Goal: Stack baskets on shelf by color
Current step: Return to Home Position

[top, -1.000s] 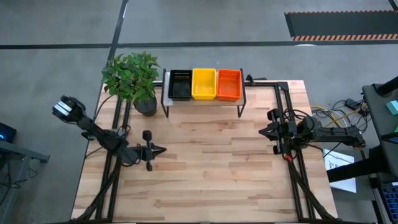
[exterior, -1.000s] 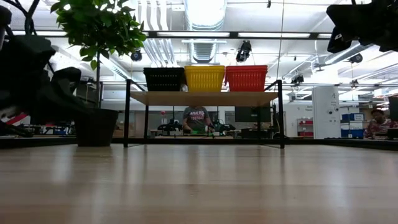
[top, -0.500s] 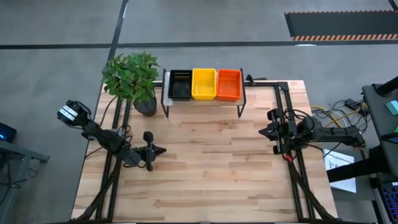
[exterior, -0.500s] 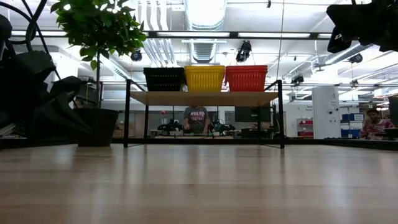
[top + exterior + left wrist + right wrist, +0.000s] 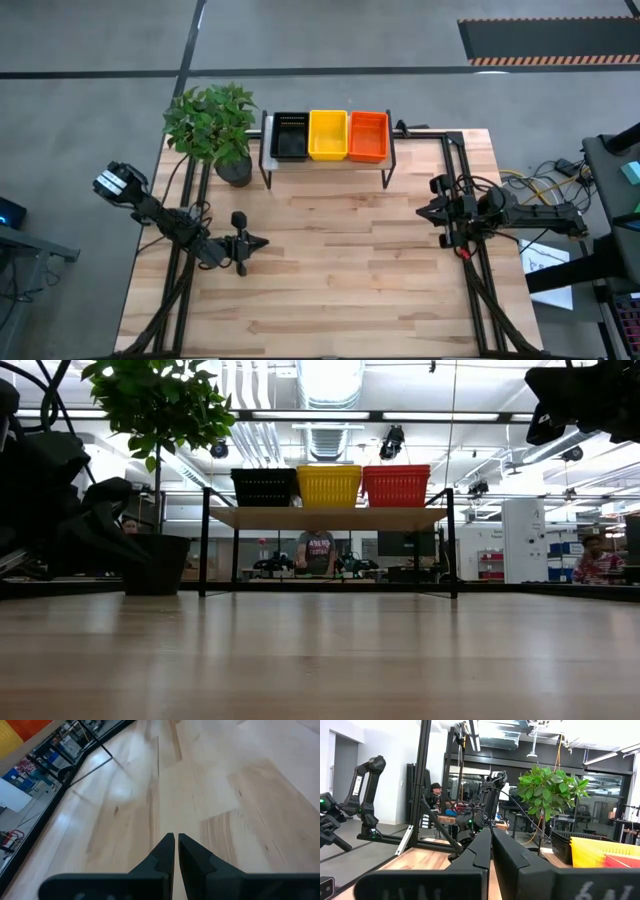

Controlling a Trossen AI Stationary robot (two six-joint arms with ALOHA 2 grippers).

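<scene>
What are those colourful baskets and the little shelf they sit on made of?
The black basket, yellow basket and orange basket look like matte moulded plastic: their sides are a fine perforated grid. The shelf has a pale tan top, probably wood, though no grain shows. Its thin black legs look like painted metal bar.

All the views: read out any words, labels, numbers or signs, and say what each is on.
Nothing can be read.
Print on a person's shirt beyond the shelf: too blurred.
Marks on the paper beside the table: too small.
</scene>
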